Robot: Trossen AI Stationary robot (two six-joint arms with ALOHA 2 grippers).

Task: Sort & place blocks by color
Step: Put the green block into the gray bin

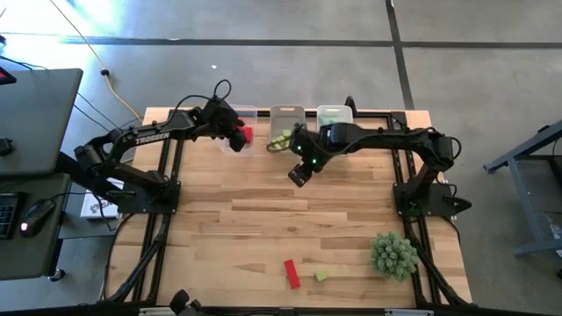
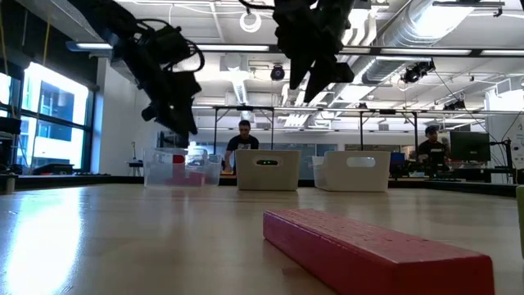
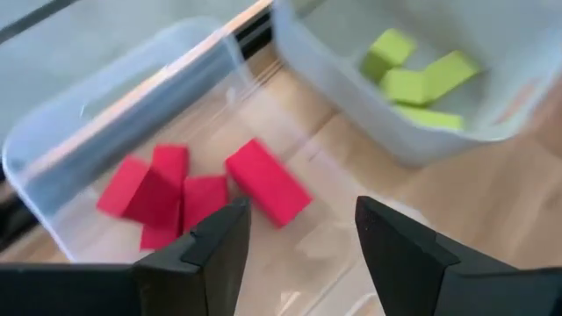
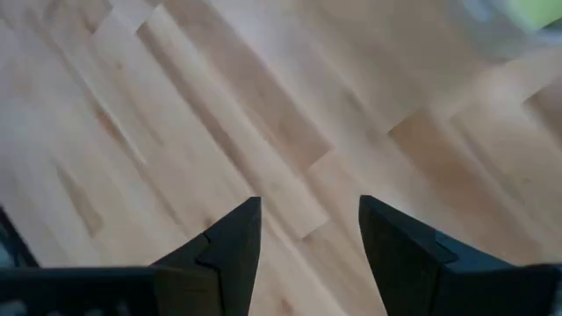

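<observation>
Three bins stand along the far edge. The left bin (image 1: 239, 123) holds several red blocks (image 3: 176, 189); the middle bin (image 1: 285, 123) holds yellow-green blocks (image 3: 420, 75); the right bin (image 1: 334, 114) shows pale green inside. A red bar (image 1: 291, 273) and a small yellow-green block (image 1: 321, 276) lie on the table near its near edge. My left gripper (image 3: 303, 233) hangs open above the left bin. My right gripper (image 4: 307, 228) is open over bare wood, in front of the middle bin (image 2: 268, 170).
A spiky green fake plant (image 1: 393, 254) stands near the table's right near corner. The wide middle of the wooden table (image 1: 263, 211) is bare. A desk with a mouse and a keyboard stands off the left side. In the low view, people sit in the room behind.
</observation>
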